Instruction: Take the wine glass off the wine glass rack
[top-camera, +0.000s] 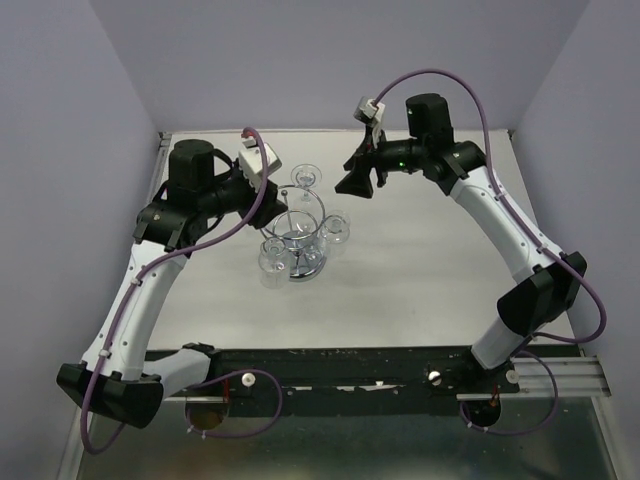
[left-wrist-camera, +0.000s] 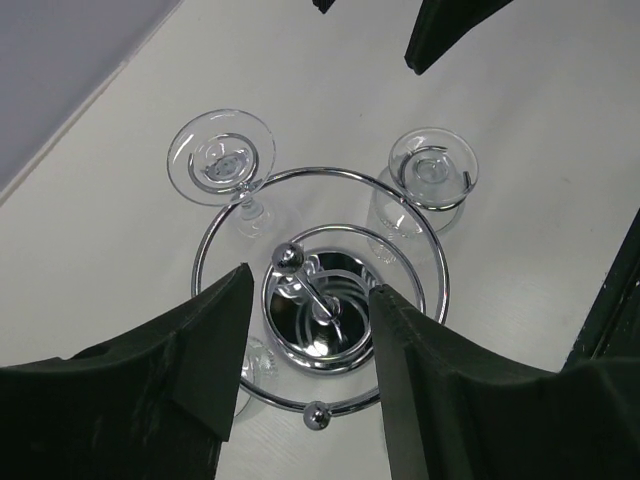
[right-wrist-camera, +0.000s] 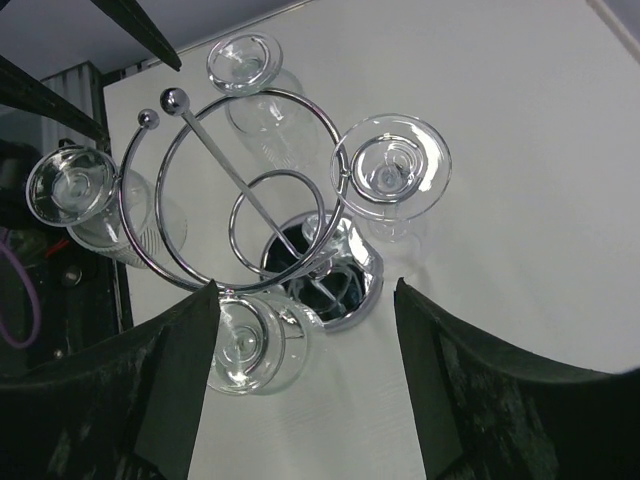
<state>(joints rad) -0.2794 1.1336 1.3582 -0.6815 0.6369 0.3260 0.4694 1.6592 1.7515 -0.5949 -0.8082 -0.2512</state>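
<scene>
The rack (top-camera: 297, 252) stands upright, left of centre on the white surface (top-camera: 430, 290), its post vertical and its hoop level. The near edge is its nearest bound. The far edge is well apart, and a broad open stretch runs to the right edge. The near edge is a dark rail (top-camera: 350, 355).

Four glasses (right-wrist-camera: 390, 170) hang around the hoop. Each has its long axis vertical, foot up and bowl down, with the stem held in a loop. They are spaced round the ring, apart from one another.

The left end effector (left-wrist-camera: 310, 285) is above the rack with its fingers spread. The post's knob shows in the gap, and it grips nothing. The right end effector (top-camera: 360, 180) hangs above the surface at the rack's far right, near the far glass (top-camera: 305, 178). It is also spread and holds nothing.
</scene>
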